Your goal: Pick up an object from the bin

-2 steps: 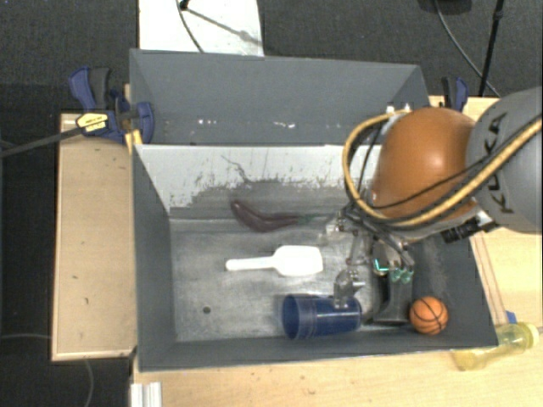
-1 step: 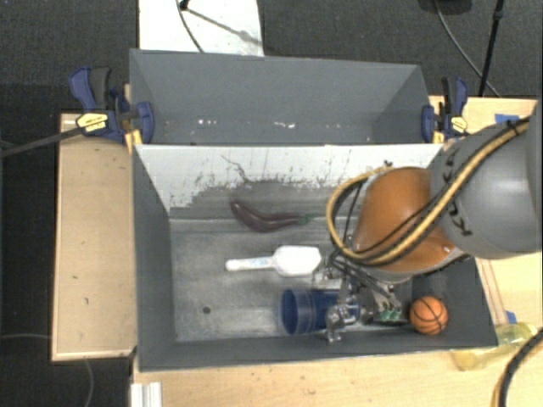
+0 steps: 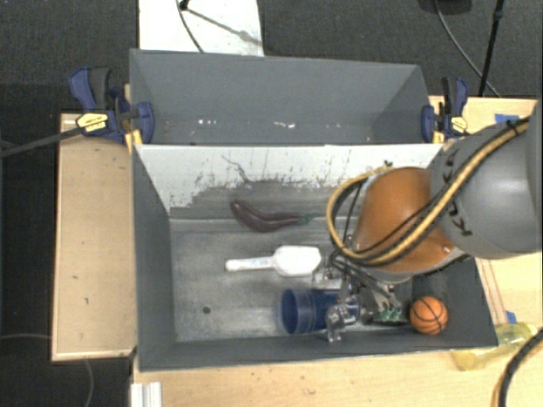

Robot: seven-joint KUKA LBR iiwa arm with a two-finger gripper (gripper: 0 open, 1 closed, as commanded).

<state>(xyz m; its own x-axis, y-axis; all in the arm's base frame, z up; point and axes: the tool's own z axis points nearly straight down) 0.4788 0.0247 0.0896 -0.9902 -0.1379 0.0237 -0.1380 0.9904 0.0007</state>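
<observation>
Hand (image 3: 346, 316) sits low at approx 5 o'clock of the bin (image 3: 157, 253) floor, right beside a blue cup (image 3: 299, 310) lying on its side at the hand's 9 o'clock. Can't tell whether it's spread or pressed together; wrist hardware hides that. Small orange ball (image 3: 428, 315) is near at 3 o'clock, white scoop (image 3: 278, 263) at 11, dark purple pod-shaped obj (image 3: 259, 217) further out at 11, well apart. Judged step: grasp approach at the cup, not lifted yet. Next move prob needs a firm close on the cup wall, then straight up w/o snagging the scoop.
</observation>
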